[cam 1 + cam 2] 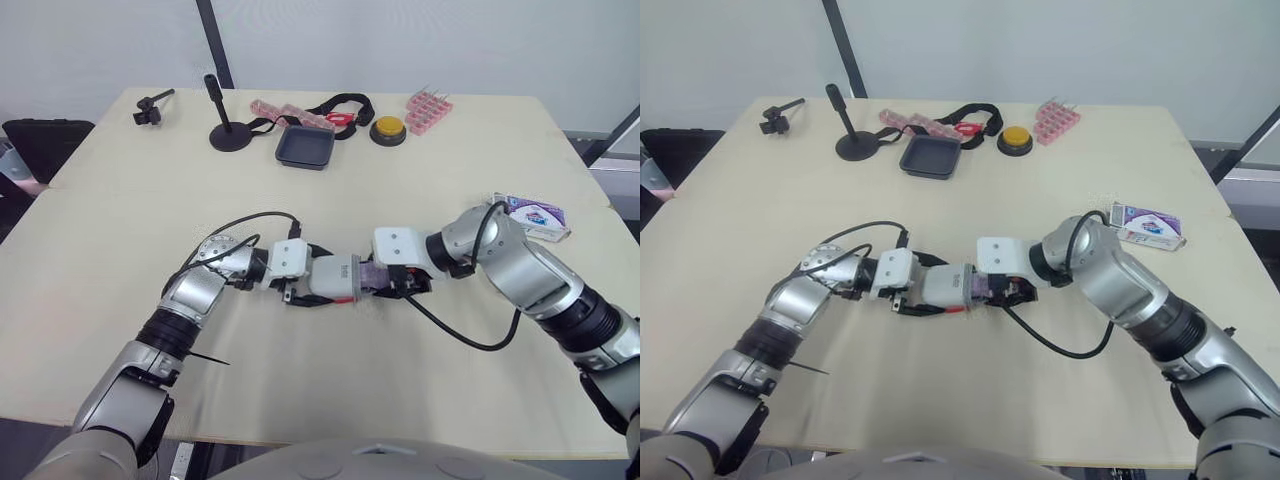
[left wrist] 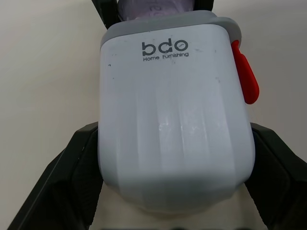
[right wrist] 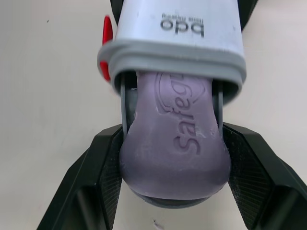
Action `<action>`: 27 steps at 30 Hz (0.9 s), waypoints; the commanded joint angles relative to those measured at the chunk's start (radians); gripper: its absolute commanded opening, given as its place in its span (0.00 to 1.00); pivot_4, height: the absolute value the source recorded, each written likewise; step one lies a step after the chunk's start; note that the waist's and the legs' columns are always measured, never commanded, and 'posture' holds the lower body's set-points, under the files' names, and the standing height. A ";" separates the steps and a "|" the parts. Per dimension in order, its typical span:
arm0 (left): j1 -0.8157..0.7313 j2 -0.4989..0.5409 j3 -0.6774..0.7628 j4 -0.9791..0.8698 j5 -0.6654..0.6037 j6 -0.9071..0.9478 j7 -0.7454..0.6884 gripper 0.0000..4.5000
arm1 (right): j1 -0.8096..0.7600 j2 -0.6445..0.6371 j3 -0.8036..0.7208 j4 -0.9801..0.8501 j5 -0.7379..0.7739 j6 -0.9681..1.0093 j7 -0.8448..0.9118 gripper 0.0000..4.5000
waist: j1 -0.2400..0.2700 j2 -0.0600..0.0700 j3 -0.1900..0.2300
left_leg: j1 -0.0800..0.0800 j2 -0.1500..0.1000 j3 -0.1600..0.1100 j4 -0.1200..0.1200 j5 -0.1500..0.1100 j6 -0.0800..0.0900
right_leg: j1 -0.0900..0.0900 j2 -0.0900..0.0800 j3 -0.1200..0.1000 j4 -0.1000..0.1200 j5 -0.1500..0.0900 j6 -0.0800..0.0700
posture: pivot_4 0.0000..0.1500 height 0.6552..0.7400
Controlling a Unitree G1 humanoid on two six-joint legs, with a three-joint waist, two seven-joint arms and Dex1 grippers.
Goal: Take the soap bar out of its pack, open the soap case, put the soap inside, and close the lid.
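Our left fingers clench the case over the table; our right fingers grasp the soap, which sits halfway inside the open case. The pack lies well apart. We judge only pushing in and closing are left.

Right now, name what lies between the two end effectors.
The case, gripped by the left end effector, with the soap, held by the right end effector, partly inside it; both wrist views show this.
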 commanded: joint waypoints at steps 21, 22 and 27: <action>0.011 0.001 0.013 -0.015 -0.017 -0.022 0.017 0.77 | 0.015 -0.089 -0.169 0.005 0.054 -0.095 -0.010 1.00 | 0.007 0.000 0.000 | -0.001 0.000 0.000 0.000 0.000 0.000 | 0.000 -0.001 0.000 0.000 0.000 0.000 | 1.00 1.00; 0.012 0.002 0.014 -0.014 -0.016 -0.023 0.017 0.77 | 0.027 -0.106 -0.173 0.012 0.049 -0.112 -0.008 1.00 | 0.007 0.000 0.000 | -0.001 0.000 0.000 0.000 0.000 0.000 | 0.000 0.000 0.000 0.000 0.000 0.000 | 1.00 1.00; 0.016 0.003 0.013 -0.014 -0.015 -0.023 0.018 0.77 | 0.058 -0.137 -0.182 0.020 0.054 -0.126 0.003 1.00 | 0.002 0.000 0.000 | -0.001 0.000 0.000 0.000 0.000 0.000 | 0.000 0.000 0.000 0.000 0.000 0.000 | 1.00 1.00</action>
